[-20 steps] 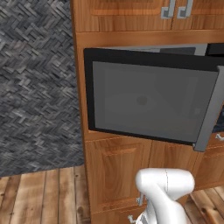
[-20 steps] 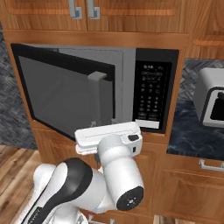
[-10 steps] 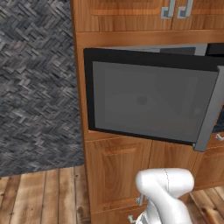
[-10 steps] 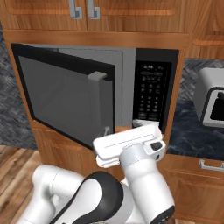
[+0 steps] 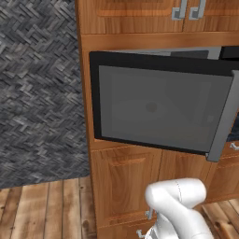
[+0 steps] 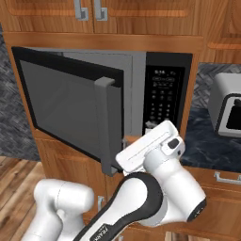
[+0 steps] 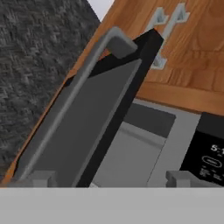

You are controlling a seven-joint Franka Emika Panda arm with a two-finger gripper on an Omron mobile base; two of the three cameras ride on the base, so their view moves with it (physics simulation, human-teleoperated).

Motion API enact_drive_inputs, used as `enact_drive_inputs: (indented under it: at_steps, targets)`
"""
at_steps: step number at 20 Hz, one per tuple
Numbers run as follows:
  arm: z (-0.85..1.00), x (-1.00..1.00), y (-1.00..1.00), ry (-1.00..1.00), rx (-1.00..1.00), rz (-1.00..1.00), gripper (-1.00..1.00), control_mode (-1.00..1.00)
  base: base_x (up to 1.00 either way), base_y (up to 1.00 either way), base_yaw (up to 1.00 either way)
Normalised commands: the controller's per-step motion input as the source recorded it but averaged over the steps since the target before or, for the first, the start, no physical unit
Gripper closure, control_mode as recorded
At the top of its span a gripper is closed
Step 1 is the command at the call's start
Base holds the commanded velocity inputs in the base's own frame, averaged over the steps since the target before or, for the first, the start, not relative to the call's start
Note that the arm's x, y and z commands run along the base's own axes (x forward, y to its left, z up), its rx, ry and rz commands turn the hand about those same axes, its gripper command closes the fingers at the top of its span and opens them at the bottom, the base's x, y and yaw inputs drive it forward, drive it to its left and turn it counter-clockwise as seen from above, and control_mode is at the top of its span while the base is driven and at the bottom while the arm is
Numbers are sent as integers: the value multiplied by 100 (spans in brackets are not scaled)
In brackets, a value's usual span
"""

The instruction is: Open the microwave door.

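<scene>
The microwave door [image 5: 158,109] stands swung well out from the microwave [image 6: 162,101], hinged at its left, with the grey window facing me. Its long grey bar handle [image 6: 110,124] runs down the free edge. In the hand view the door [image 7: 87,122] crosses on a slant, the handle [image 7: 83,83] along it, and the grey inside of the microwave [image 7: 131,153] lies to its right. My gripper [image 7: 113,179] is open, with nothing between the two fingertips [image 7: 41,178]. The white hand [image 6: 146,148] sits just right of the handle's lower end, in front of the opening, and does not touch it.
Brown wooden cabinets surround the microwave, with grey pulls above [image 6: 89,9] and drawers below [image 5: 126,182]. A silver toaster [image 6: 228,110] stands on the dark counter [image 6: 207,146] to the right. To the left are a grey patterned wall [image 5: 37,93] and a plank floor [image 5: 42,210].
The hand has moved right and away from the door handle, and the jaws have opened. The door has stayed at the same angle.
</scene>
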Motion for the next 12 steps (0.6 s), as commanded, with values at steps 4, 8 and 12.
enact_drive_inputs:
  at_steps: [4, 8, 12]
  targets:
    - [-39, 69, -9, -9, -35, 3, -100, -100, 0, 0, 0]
    - [-24, 73, 0, -7, -29, 4, -100, -100, 0, 0, 0]
    - [-8, 64, 0, -2, -15, 9, -100, -100, 0, 0, 0]
